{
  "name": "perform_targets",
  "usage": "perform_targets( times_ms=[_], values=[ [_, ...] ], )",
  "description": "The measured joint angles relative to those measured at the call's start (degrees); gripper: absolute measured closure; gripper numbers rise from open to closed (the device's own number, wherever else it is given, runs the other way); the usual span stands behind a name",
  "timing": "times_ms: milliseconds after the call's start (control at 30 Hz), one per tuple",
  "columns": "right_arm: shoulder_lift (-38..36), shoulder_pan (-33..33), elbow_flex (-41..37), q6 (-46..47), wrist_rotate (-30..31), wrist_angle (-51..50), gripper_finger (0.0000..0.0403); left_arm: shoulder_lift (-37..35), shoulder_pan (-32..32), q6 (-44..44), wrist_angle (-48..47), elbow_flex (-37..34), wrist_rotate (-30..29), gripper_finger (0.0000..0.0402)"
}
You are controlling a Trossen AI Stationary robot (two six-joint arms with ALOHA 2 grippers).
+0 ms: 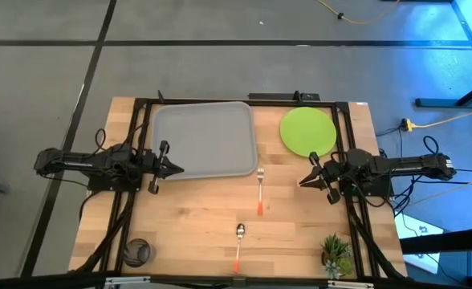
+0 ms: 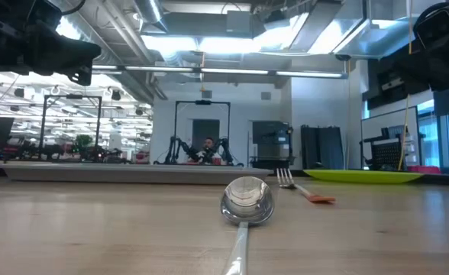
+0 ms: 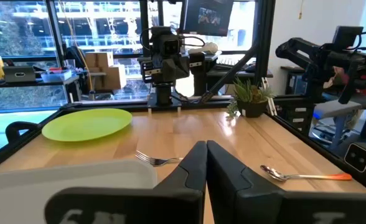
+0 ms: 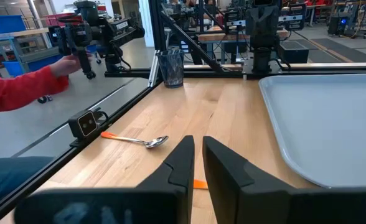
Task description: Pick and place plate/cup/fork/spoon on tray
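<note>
The light grey tray (image 1: 212,132) lies at the table's far left-middle, and the lime-green plate (image 1: 307,131) lies flat to its right. On the wood in front of the tray lies the fork (image 1: 260,189). Nearer the front edge lies the spoon (image 1: 238,241), orange handle toward the front. The dark cup (image 1: 138,251) stands at the near left corner. My left gripper (image 1: 176,169) is shut above the tray's near left corner (image 3: 65,174), pointing right. My right gripper (image 1: 303,181) hangs right of the fork, pointing left, its fingers a narrow gap apart (image 4: 198,144) with nothing between them.
A small potted plant (image 1: 335,253) stands at the near right corner. A black frame (image 1: 244,100) runs round the table's far and side edges. Beyond the table's edge a person's red sleeve (image 4: 21,90) shows in the right wrist view. Bare wood lies between fork and plate.
</note>
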Motion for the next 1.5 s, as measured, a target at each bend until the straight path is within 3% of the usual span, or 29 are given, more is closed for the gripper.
perform_targets(
  times_ms=[633,933,1033,1233,1500],
  values=[
    [0.0,0.0,0.0,0.6,0.0,0.6,0.0361,0.0,0.0,-0.7,1.1,0.0,0.0,0.0401],
    [0.0,0.0,0.1,9.9,2.1,1.5,0.0363,0.0,0.0,-0.6,1.0,0.0,0.0,0.0401],
    [0.2,0.0,2.6,10.9,6.2,-4.1,0.0376,0.0,0.0,-0.6,1.0,0.0,0.0,0.0401],
    [4.2,0.0,15.0,14.6,17.0,-25.5,0.0396,0.0,0.0,-0.6,1.0,0.0,0.0,0.0401],
    [21.9,-0.2,34.3,22.3,27.8,-49.5,0.0399,0.0,0.0,-0.6,0.4,0.0,0.0,0.0401]
  ],
)
